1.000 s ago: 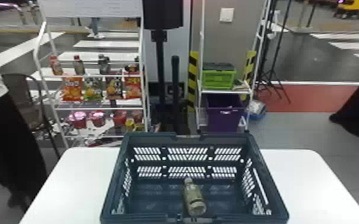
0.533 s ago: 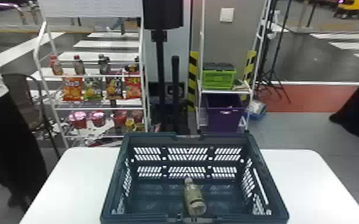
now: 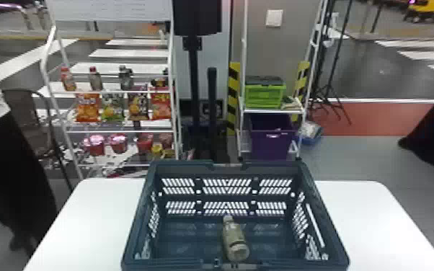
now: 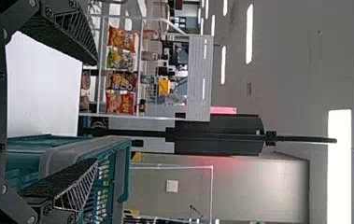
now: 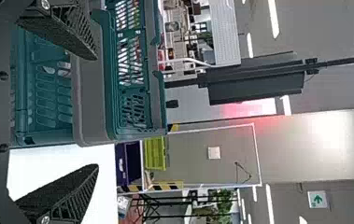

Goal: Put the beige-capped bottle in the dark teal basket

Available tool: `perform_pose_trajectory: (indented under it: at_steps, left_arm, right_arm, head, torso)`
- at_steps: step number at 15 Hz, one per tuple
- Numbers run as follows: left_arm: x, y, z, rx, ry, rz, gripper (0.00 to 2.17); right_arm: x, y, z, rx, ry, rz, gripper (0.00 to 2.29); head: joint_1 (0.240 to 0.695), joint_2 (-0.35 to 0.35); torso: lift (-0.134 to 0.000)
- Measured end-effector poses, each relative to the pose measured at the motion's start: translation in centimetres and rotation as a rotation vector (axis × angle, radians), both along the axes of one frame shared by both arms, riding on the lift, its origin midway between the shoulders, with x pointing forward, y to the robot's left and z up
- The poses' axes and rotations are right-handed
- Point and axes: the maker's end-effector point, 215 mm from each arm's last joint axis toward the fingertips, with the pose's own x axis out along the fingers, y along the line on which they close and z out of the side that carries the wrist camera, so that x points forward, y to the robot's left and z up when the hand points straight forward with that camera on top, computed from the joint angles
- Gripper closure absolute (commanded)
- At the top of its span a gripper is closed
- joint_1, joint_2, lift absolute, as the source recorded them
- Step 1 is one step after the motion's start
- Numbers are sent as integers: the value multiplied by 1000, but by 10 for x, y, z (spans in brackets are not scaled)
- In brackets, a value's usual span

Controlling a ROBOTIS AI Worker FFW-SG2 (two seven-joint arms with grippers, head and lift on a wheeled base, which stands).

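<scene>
The dark teal basket (image 3: 184, 234) stands on the white table in the head view. Inside it the beige-capped bottle (image 3: 235, 239) lies on the basket floor near the front wall, its narrow end pointing to the back. In the left wrist view my left gripper (image 4: 95, 112) is open with its fingers wide apart, and the basket's edge (image 4: 123, 172) shows beyond the lower finger. My right gripper (image 5: 97, 112) is likewise open in the right wrist view, nothing between its fingers but the basket corner (image 5: 95, 126) and table farther off.
The white table (image 3: 83, 223) extends on both sides of the basket. Behind it stand a rack with snack bags (image 3: 113, 106), bottles and cups, a black post (image 3: 193, 79), and a shelf holding a green crate (image 3: 265, 94) above a purple bin (image 3: 272, 142). A person stands at the far left.
</scene>
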Motion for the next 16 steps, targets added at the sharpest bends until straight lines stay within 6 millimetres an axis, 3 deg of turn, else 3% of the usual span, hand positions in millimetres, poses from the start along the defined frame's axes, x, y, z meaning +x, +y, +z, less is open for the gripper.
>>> perform_pose_trajectory:
  at_steps: [8, 16]
  left_arm:
    - [-3, -5, 6, -16, -23, -5, 157]
    - [1, -3, -4, -14, -15, -4, 157]
  right_arm:
    - [-5, -4, 7, 9, -30, -14, 60]
    - [-1, -4, 14, 15, -42, -20, 63]
  head:
    - [499, 0]
    - [499, 0]
  torso:
    - [0]
    - [0]
